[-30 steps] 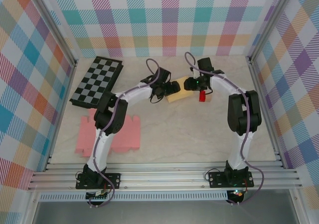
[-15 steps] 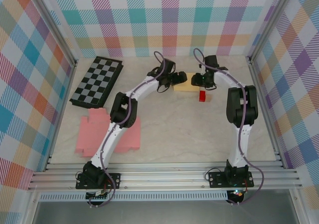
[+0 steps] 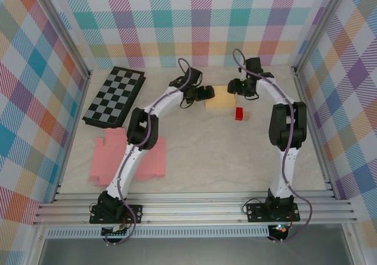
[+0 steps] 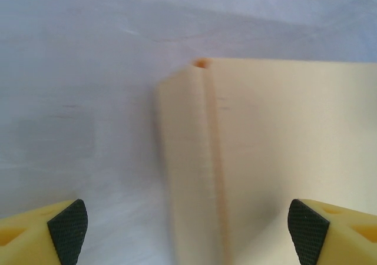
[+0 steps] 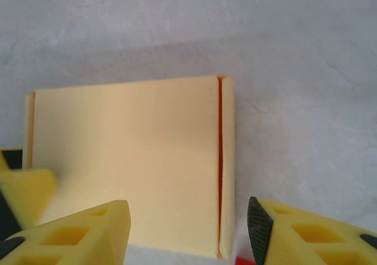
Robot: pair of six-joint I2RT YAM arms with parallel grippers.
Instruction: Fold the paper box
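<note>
The cream paper box (image 3: 219, 97) lies folded flat on the table near the back wall. My left gripper (image 3: 205, 92) is at its left edge and my right gripper (image 3: 238, 88) at its right edge. In the left wrist view the box (image 4: 283, 147) shows a raised creased flap, and the left gripper (image 4: 188, 232) stands open with its pads wide apart on either side of that crease. In the right wrist view the box (image 5: 129, 159) has a thin orange slit near one edge. The right gripper (image 5: 188, 232) is open, its fingers (image 5: 259, 227) straddling the box's near edge without squeezing it.
A small red block (image 3: 239, 113) sits just in front of the box. A black-and-white chessboard (image 3: 115, 97) lies at the back left, and a flat pink paper cut-out (image 3: 126, 156) lies at the front left. Checked walls close in the back and sides.
Both grippers and the cream box have shifted toward the back wall, and the box now lies squarer to it. The red block has stayed put.
</note>
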